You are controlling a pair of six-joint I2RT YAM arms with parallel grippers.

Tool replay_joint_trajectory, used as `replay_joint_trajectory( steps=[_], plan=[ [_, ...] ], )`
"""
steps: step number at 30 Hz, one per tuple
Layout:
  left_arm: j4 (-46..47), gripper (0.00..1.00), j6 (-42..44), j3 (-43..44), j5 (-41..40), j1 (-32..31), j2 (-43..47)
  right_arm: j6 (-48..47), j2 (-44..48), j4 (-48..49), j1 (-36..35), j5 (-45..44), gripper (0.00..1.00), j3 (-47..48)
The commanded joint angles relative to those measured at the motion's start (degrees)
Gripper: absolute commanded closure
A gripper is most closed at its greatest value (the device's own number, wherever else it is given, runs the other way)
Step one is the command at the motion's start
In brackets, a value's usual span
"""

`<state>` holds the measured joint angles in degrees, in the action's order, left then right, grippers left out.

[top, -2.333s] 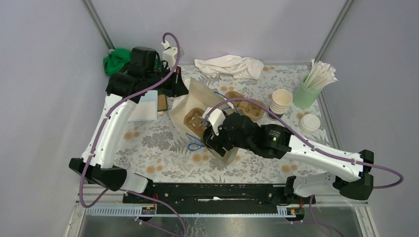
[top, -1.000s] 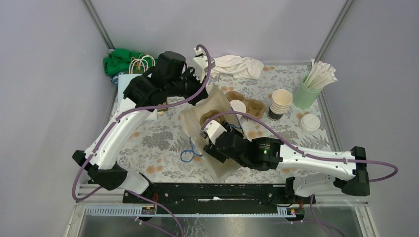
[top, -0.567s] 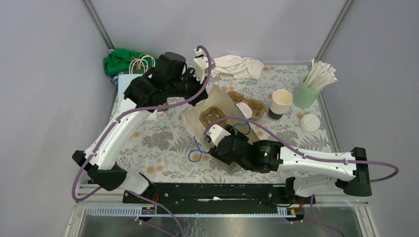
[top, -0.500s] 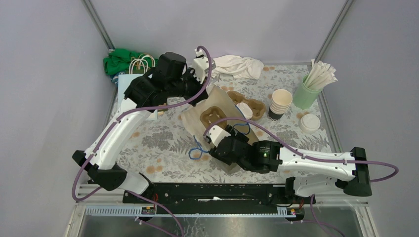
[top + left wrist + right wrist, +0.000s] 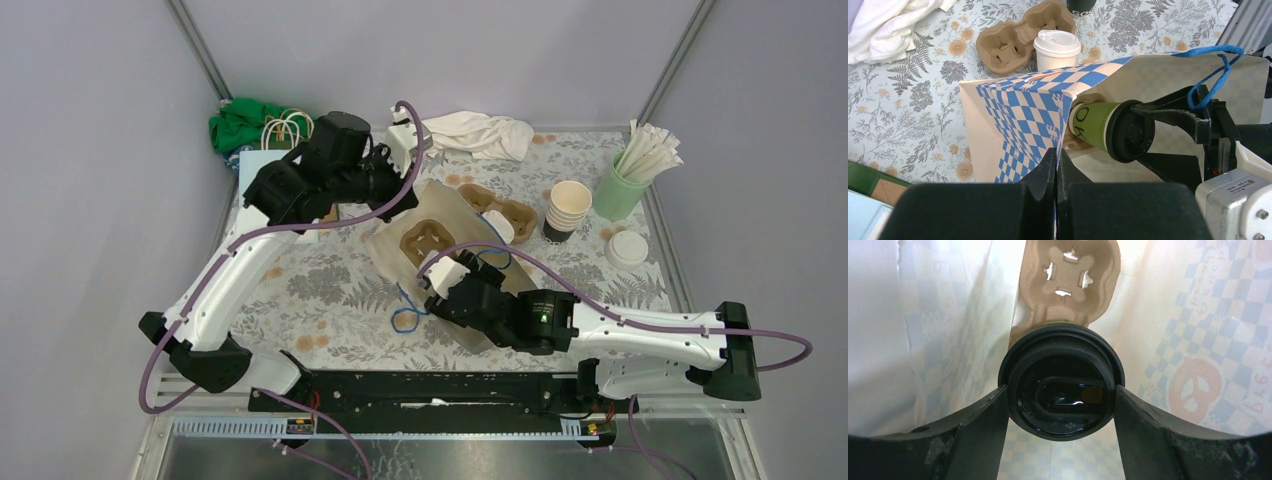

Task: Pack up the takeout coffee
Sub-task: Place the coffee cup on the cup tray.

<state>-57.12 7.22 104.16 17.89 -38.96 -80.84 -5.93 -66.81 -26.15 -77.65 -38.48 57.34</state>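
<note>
Floral-print surface (image 5: 325,285) between plain grey walls (image 5: 450,50). Left jaws pinch shut on the rim of the blue-checked paper bag (image 5: 1018,115). Only the wrist views show the right jaws clamping the black-lidded green paper cup (image 5: 1093,127) inside it, mid-frame.

A: What is lying at the back of the table (image 5: 330,285)?
B: A crumpled white cloth (image 5: 470,133), and a green cloth (image 5: 235,122) is sitting in the left corner.
A: And on the right?
B: A mint-green tumbler (image 5: 617,195) is holding white wrapped straws (image 5: 650,150).
</note>
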Motion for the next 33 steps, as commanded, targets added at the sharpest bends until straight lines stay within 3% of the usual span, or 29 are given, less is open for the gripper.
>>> replay_joint_trajectory(
  steps=[1,20,33],
  plan=[
    [1.71,1.00,1.33,-0.89,2.49,-0.18,2.85,-2.00,-0.76,3.57,-0.48,-1.85,0.69,-0.14],
    [2.81,1.00,-1.36,-5.85,3.45,-0.24,8.62,-0.88,2.31,3.78,-0.53,4.71,0.69,-6.39],
    [5.78,1.00,-3.88,-6.21,6.78,-0.21,12.63,-6.79,5.63,14.65,-2.71,3.43,0.71,-9.90]
  ],
)
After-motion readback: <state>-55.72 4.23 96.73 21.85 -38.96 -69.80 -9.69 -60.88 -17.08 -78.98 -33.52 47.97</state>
